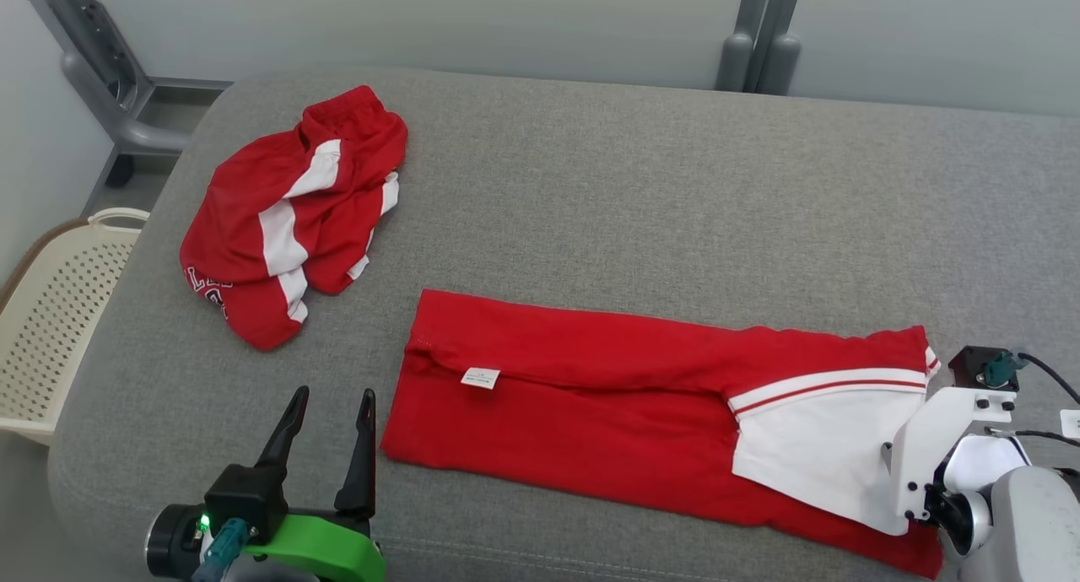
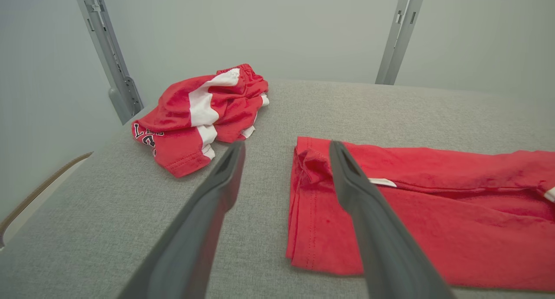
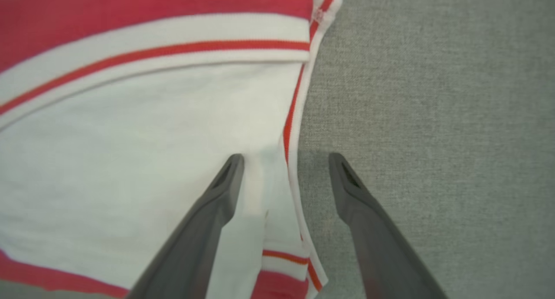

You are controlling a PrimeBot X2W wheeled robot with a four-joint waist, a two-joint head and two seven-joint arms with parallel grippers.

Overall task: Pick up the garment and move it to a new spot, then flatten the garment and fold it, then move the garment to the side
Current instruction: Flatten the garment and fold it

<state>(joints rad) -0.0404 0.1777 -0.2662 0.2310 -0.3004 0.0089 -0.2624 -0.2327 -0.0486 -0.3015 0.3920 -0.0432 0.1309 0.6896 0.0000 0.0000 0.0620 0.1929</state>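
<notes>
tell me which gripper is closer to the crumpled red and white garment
Left. The left gripper hovers just short of the crumpled garment; the right gripper is far off over the folded garment's white end.

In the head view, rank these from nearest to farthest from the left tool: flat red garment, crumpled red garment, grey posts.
1. Flat red garment, just right of the left tool.
2. Crumpled red garment, ahead, slightly left.
3. Grey posts, far back, to the right.

A test room: grey padded table [image 1: 641, 194], plain partition panels [image 1: 422, 17], plastic basket [image 1: 59, 295].
</notes>
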